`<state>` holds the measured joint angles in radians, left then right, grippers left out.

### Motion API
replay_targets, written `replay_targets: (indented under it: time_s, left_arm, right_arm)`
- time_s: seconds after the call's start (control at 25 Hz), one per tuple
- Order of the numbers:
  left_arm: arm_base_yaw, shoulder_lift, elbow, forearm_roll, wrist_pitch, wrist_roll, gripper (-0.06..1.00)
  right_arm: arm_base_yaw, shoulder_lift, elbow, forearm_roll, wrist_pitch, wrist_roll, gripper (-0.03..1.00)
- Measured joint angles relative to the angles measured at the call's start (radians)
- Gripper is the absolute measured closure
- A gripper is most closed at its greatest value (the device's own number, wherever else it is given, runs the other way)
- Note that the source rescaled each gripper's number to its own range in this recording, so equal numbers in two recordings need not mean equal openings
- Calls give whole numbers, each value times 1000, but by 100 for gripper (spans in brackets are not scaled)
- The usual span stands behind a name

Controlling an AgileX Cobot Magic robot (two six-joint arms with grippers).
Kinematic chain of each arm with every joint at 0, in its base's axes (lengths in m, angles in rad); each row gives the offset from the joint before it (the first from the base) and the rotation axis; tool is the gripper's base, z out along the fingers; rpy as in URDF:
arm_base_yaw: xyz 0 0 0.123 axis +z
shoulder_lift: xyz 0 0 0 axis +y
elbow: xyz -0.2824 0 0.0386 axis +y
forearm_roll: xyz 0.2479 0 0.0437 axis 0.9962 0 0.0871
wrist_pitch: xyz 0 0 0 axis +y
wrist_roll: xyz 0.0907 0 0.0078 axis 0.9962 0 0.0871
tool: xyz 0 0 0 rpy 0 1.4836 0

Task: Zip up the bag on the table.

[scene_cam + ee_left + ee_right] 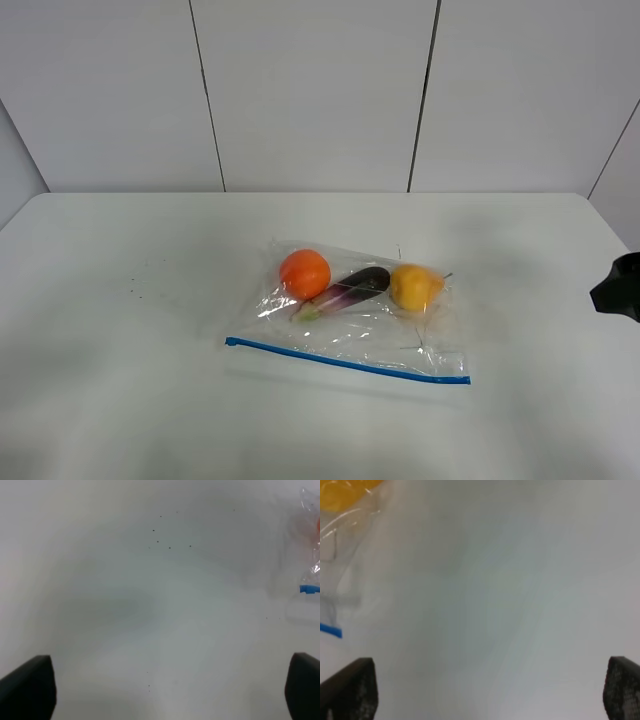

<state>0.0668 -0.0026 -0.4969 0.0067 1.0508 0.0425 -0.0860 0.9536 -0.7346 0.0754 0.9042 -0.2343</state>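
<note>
The bag [385,335] lies flat in the middle of the table [130,400]. It is clear plastic, with its blue zipper strip [348,361] along the near edge. Inside are an orange [304,272], a purple eggplant [352,287] and a yellow fruit [414,286]. My left gripper [165,695] is open and empty over bare table. The bag's corner [311,575] and the end of the zipper strip [309,589] are off to one side of it. My right gripper [485,695] is open and empty. The yellow fruit [345,491] and the other end of the zipper strip [330,629] lie beside it.
A black part of my right arm [620,287] shows at the right edge of the high view. The left arm is out of that view. A few dark specks [160,537] mark the tabletop. A grey panelled wall [320,90] stands behind the table.
</note>
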Motion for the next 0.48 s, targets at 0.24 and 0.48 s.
replay_targets:
  time_s: [0.24,0.48]
  left_arm:
    - [0,0,0,0,0,0,-5]
    - [0,0,0,0,0,0,-5]
  right_arm:
    - [0,-162,109,3,57,0,-3]
    - [1,-330,139,77,101,-1,-3]
